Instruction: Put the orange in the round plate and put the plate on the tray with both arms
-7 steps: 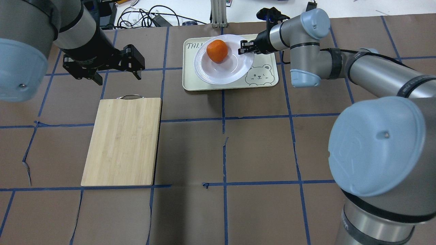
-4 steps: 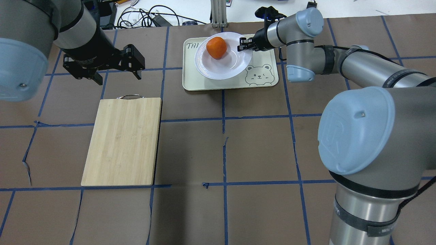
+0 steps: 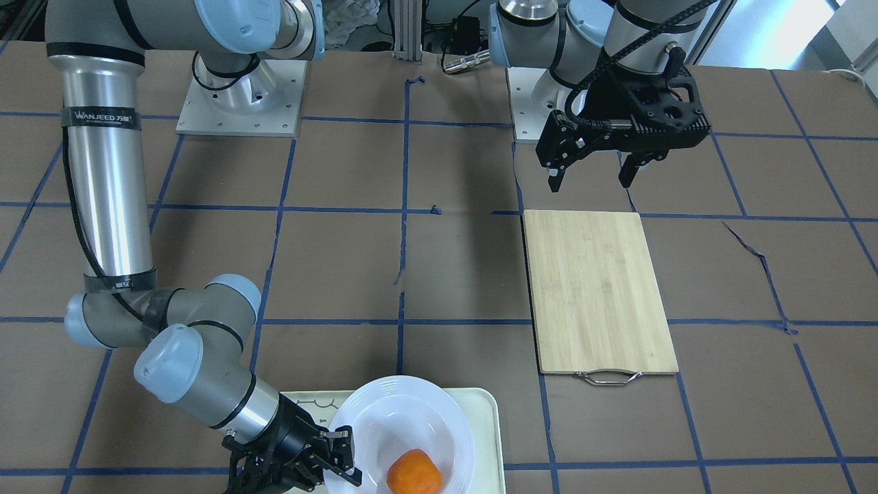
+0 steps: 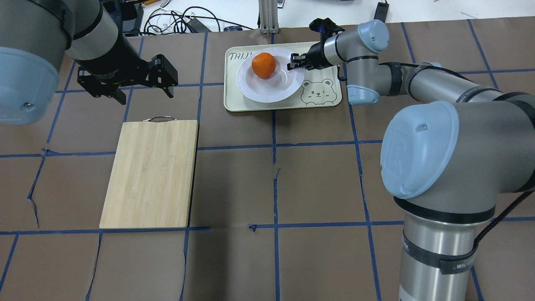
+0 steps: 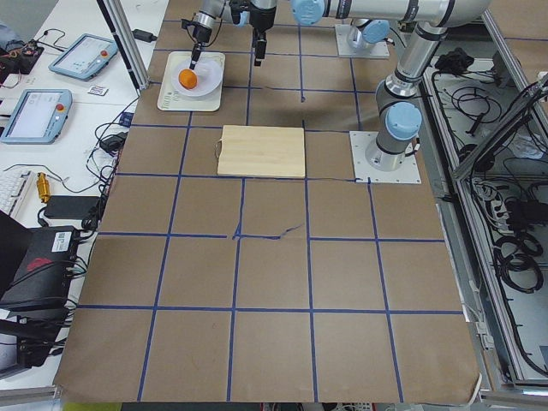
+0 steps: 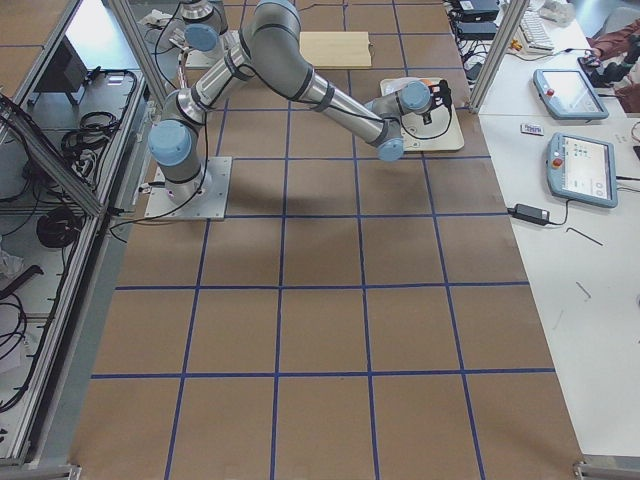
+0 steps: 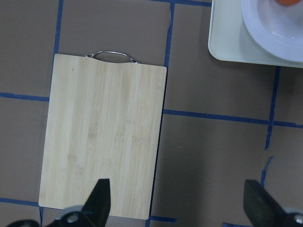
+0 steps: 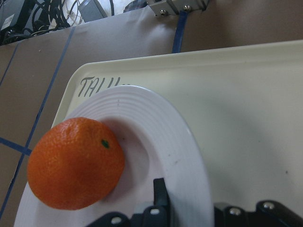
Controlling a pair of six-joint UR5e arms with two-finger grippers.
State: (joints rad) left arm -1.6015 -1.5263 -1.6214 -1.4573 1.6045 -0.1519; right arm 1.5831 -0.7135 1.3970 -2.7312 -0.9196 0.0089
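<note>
Orange (image 4: 263, 65) sits in the round plate (image 4: 271, 88) on the tray (image 4: 239, 100), right gripper (image 4: 291, 63) pinching its rim, only release seemingly remaining; left gripper (image 4: 146, 97) hangs wide open, empty.

Seen from the robot's side, the large pale cream rectangular tray (image 4: 234, 99) lies at the table's (image 4: 317, 188) far edge, near the middle. The glossy white round plate (image 4: 271, 91) sits on the tray's left part, with the small round orange (image 4: 263, 65) in it, toward the far left. The bamboo cutting board with a metal handle (image 4: 151, 173) lies well apart, nearer and left of the tray, its handle at the far end.
</note>
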